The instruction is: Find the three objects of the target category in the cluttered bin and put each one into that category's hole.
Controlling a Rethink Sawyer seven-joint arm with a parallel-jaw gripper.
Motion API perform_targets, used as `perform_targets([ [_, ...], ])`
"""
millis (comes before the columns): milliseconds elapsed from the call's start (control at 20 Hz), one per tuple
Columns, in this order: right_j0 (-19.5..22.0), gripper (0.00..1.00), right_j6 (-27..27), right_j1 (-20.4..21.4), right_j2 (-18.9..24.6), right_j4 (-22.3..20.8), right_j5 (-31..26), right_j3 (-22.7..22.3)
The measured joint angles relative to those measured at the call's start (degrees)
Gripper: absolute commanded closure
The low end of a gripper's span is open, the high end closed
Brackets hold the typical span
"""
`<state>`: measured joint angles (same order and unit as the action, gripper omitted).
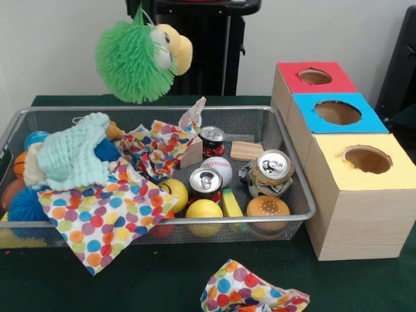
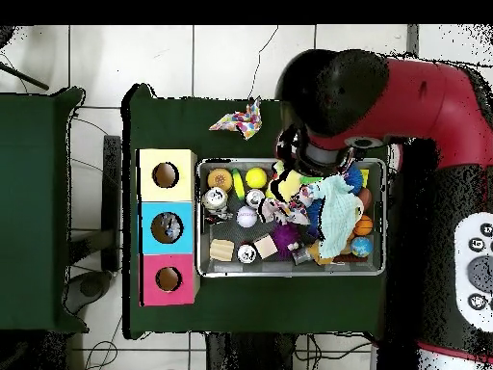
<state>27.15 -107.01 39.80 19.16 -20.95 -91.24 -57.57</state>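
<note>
A green fuzzy puffer toy (image 1: 133, 62) with a yellow face hangs in the air above the front left of the silver wire mesh bin (image 1: 296, 175). It hangs by its top tuft, which runs up past the front view's top edge. The gripper itself shows only its fingertips below that edge, and in the overhead view it is hidden under the red arm (image 2: 404, 96), which reaches over the bin (image 2: 289, 272). Three boxes with round holes stand beside the bin: red (image 1: 315, 77), blue (image 1: 338, 112) and yellow (image 1: 364, 162).
The bin holds soda cans (image 1: 270, 172) (image 1: 205, 182) (image 1: 212, 140), a baseball (image 1: 220, 168), yellow balls (image 1: 204, 213), a burger toy (image 1: 267, 209), a wooden block (image 1: 246, 150), polka-dot cloths (image 1: 97, 221), a mint knit cloth (image 1: 75, 159) and a blue spiky ball (image 1: 26, 205). Another polka-dot cloth (image 1: 250, 292) lies on the table.
</note>
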Motion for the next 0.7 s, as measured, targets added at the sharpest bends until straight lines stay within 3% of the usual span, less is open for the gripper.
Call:
perform_targets([
  [500,1.4,1.00,0.0,-0.9,0.9,-0.5,0.0,0.6],
  [550,1.4,0.00,0.0,-1.1,0.9,-0.6,0.0,0.7],
  [700,1.4,0.00,0.0,-1.2,0.9,-0.6,0.0,0.6],
])
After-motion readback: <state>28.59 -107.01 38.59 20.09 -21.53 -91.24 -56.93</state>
